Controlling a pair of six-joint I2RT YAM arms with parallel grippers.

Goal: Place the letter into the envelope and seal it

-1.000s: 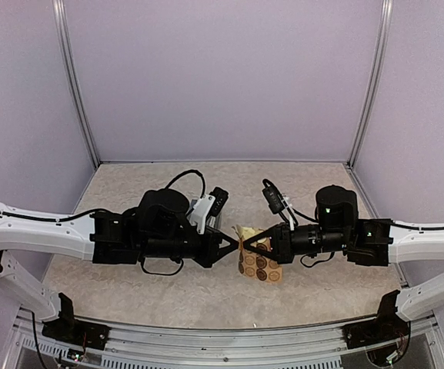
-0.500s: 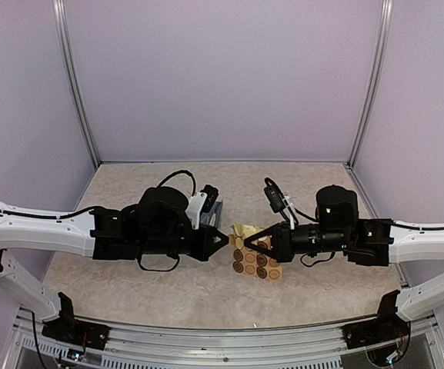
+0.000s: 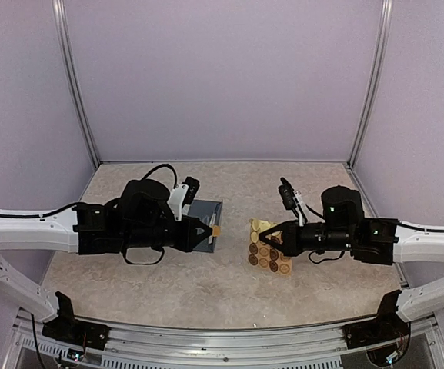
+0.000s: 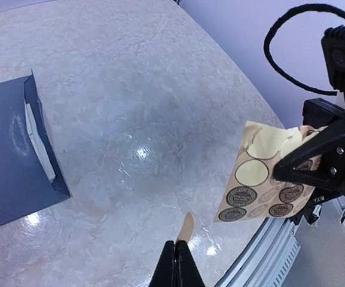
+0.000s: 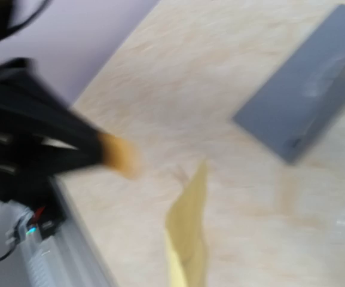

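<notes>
The slate-blue envelope [image 3: 206, 209] [image 4: 11, 155] [image 5: 304, 101] lies flat on the table, its mouth open. The letter's white edge [image 4: 37, 137] shows inside it. My left gripper [image 3: 208, 231] [image 4: 178, 254] hovers over the envelope's near right corner, shut on a single round brown sticker [image 3: 216, 230] [image 4: 186, 227] that pokes out past its tips. My right gripper [image 3: 265, 240] is shut on the top edge of the tan sticker sheet [image 3: 269, 257] [image 4: 268, 179] and holds it up off the table. In the blurred right wrist view the sheet [image 5: 187, 233] shows edge-on.
A metal rail [image 3: 222, 338] [image 4: 268, 263] runs along the near table edge. Purple walls with upright metal posts [image 3: 75, 84] close in the back and sides. A black cable [image 4: 292, 54] loops off the right wrist.
The two grippers, tip to tip at the sheet before, have drawn apart. The left moved left over the envelope with a sticker in its tips. The right moved right with the sheet.
</notes>
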